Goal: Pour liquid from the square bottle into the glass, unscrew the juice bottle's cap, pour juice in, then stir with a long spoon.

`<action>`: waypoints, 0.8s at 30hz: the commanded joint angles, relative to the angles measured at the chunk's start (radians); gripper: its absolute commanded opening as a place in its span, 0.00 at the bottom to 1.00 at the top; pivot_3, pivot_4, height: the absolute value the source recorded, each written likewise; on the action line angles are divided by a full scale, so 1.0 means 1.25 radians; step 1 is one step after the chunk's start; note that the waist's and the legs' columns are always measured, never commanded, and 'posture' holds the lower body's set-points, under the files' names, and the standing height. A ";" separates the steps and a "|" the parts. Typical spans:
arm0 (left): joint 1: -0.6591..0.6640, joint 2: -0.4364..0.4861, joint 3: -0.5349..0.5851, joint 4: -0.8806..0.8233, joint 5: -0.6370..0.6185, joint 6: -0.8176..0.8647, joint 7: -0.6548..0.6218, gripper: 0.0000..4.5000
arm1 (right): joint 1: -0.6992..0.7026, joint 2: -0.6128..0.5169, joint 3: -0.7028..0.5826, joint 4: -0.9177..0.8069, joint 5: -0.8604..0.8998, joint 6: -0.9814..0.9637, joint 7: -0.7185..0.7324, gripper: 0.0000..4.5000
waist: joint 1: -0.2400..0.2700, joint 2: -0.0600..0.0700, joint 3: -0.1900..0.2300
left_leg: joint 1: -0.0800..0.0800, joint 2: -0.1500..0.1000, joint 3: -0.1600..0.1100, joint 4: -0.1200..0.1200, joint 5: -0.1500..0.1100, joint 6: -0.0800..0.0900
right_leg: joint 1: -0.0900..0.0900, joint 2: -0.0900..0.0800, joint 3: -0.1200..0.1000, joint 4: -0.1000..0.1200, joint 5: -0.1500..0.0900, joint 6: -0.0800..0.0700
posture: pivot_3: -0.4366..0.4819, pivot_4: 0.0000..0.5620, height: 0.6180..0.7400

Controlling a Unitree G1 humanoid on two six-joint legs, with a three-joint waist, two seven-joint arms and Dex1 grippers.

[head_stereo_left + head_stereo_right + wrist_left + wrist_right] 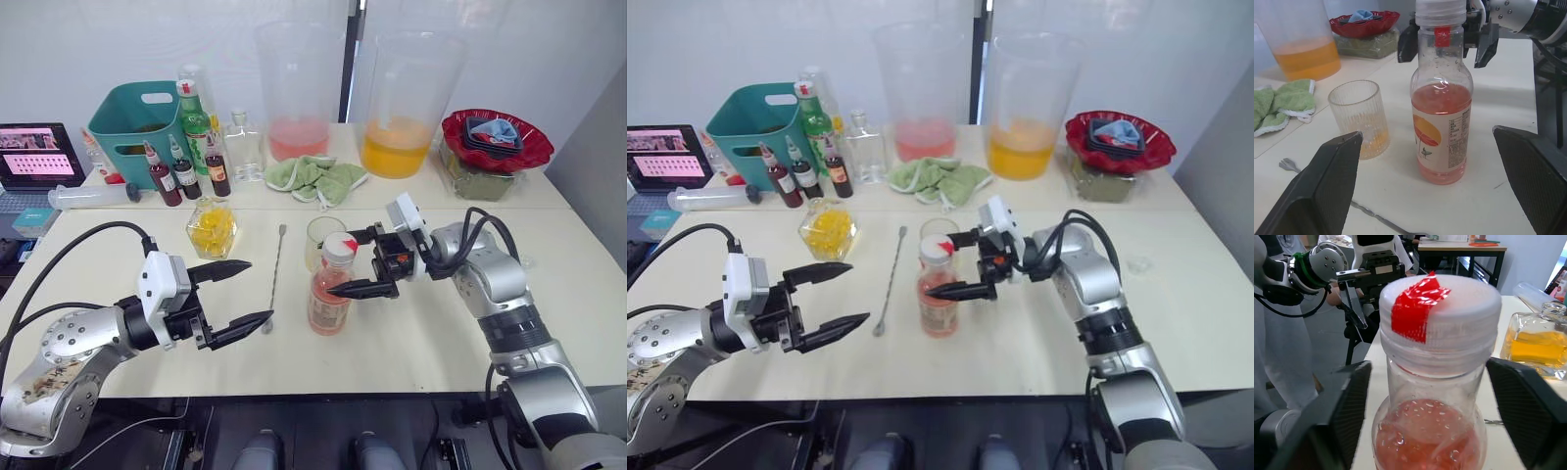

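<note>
The juice bottle [329, 294] stands upright mid-table, and its white cap [1440, 318] with a red mark is screwed on. My right gripper [339, 264] is open, one finger on each side of the cap and neither touching it. Just behind the bottle is the glass [1359, 117], holding a little yellow-orange liquid at the bottom. The square bottle [212, 228] with yellow liquid sits to the left. Between it and the juice bottle lies the long spoon [275, 274]. My left gripper [260, 290] is open and empty, left of the juice bottle, over the spoon's near end.
Along the back stand two big pitchers [299, 93] [400, 108], a green cloth [315, 177], a teal basket [137, 117], a green bottle [194, 116], small dark-red bottles [165, 181] and a red bowl [495, 137]. A laptop [34, 157] sits far left.
</note>
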 commanded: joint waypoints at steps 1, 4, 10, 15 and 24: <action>0.006 0.010 0.026 -0.032 -0.019 -0.001 0.005 1.00 | -0.024 0.001 -0.019 -0.013 0.011 0.010 0.015 0.52 | 0.000 0.000 0.000 | 0.000 0.000 0.000 0.000 0.000 0.000 | 0.000 0.000 0.000 0.000 0.000 0.000 | 0.48 0.27 1.00; 0.000 0.009 0.018 -0.024 -0.020 -0.004 -0.001 1.00 | -0.016 -0.004 -0.028 -0.036 0.021 0.033 0.006 0.31 | 0.000 0.000 0.000 | 0.000 0.000 0.000 0.000 0.000 0.000 | 0.000 0.000 0.000 0.000 0.000 0.000 | 0.48 0.27 1.00; -0.042 0.005 -0.020 0.021 -0.017 -0.012 -0.033 1.00 | 0.023 -0.019 -0.081 -0.165 0.055 0.118 -0.109 0.28 | 0.002 0.000 0.000 | 0.000 0.000 0.000 0.000 0.000 0.000 | 0.000 0.000 0.000 0.000 0.000 0.000 | 0.48 0.27 1.00; -0.094 0.004 -0.059 0.075 -0.011 -0.021 -0.076 1.00 | 0.072 -0.028 -0.116 -0.296 0.056 0.194 -0.245 0.28 | 0.000 0.000 0.000 | 0.000 0.000 0.000 0.000 0.000 0.000 | 0.000 0.000 0.000 0.000 0.000 0.000 | 0.48 0.27 1.00; -0.218 -0.002 -0.124 0.191 0.009 -0.035 -0.163 1.00 | 0.222 0.005 -0.132 -0.515 0.074 0.284 -0.476 0.28 | 0.000 0.000 0.000 | 0.000 -0.001 0.001 0.000 0.000 0.000 | 0.000 0.001 0.000 0.000 0.000 0.000 | 0.48 0.27 1.00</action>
